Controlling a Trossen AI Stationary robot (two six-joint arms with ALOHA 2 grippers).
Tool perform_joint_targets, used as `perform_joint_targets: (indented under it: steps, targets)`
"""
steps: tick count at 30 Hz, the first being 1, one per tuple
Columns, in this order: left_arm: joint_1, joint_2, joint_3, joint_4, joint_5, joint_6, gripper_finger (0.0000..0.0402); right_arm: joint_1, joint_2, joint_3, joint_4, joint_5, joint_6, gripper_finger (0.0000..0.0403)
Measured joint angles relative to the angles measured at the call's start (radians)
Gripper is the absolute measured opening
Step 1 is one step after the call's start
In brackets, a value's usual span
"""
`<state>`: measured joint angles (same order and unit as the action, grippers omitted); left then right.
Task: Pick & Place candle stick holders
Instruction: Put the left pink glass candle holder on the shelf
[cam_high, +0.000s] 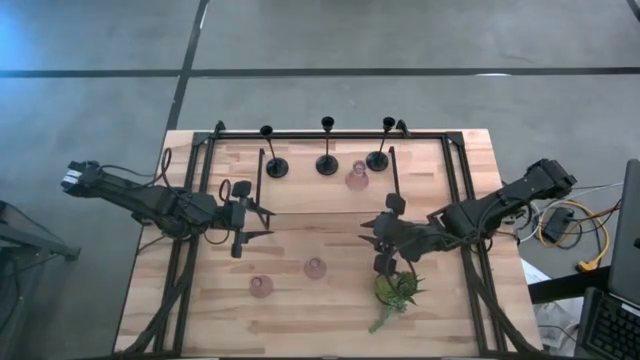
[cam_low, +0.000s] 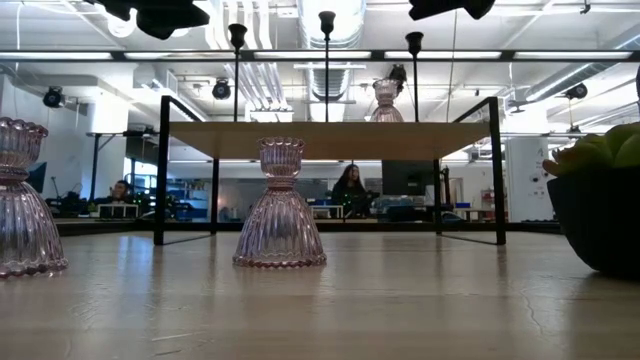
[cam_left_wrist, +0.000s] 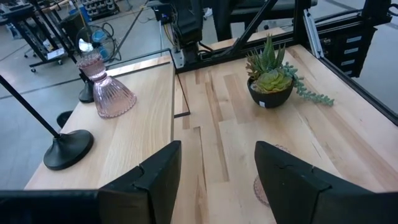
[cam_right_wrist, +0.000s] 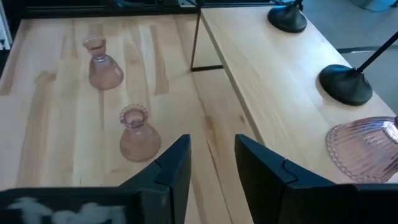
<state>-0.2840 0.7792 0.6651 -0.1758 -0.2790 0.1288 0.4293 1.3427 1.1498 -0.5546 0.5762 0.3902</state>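
My right gripper (cam_high: 385, 228) hung above the middle of the table, the arm reaching in from the right edge, bent at the elbow and angled toward the centre. In its wrist view the two dark fingers (cam_right_wrist: 169, 169) stood parted with only a narrow gap between them, and nothing lay in that gap; they touched nothing. My left gripper (cam_high: 243, 213) hovered over the left half of the table, its arm stretched in from the left edge; its fingers (cam_left_wrist: 153, 177) stood well apart and held nothing. Under and around the hands lay the wooden table (cam_high: 330, 315). Two pink glass holders stood upright on its near part: one (cam_high: 314, 267) between my two grippers and a little nearer the front edge, the other (cam_high: 261, 286) further to the left. A raised wooden shelf (cam_high: 300, 190) on a black frame ran across the far part of the table. On it stood the three black stems in a row, left (cam_high: 275, 166), middle (cam_high: 327, 163) and right (cam_high: 377, 159), each on its round disc base, and the third pink holder (cam_high: 357, 178) stood on the shelf between the middle and right stems, just in front of them. The green spiky potted plant (cam_high: 397, 290) sat on the table near the front, close below my right gripper.
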Motion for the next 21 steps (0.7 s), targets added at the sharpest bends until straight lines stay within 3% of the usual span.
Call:
perform_joint_targets:
  steps: [6, 12, 16, 21]
  targets:
    - [0.0, 0.0, 0.0, 0.002, 0.006, -0.066, 0.0209, 0.011, -0.004, -0.009, 0.001, 0.004, 0.05, 0.0102]
    - [0.0, 0.0, 0.042, -0.313, 0.014, -0.368, 0.0209, 0.01, -0.003, -0.023, 0.019, 0.013, 0.126, 0.0087]
    - [-0.007, 0.0, 0.01, -0.471, 0.167, -0.53, 0.0209, 0.01, -0.003, -0.028, 0.02, 0.034, 0.145, 0.0079]
    - [-0.059, 0.0, -0.098, -0.521, 0.221, -0.665, 0.0209, 0.01, -0.003, -0.028, 0.044, 0.056, 0.16, 0.007]
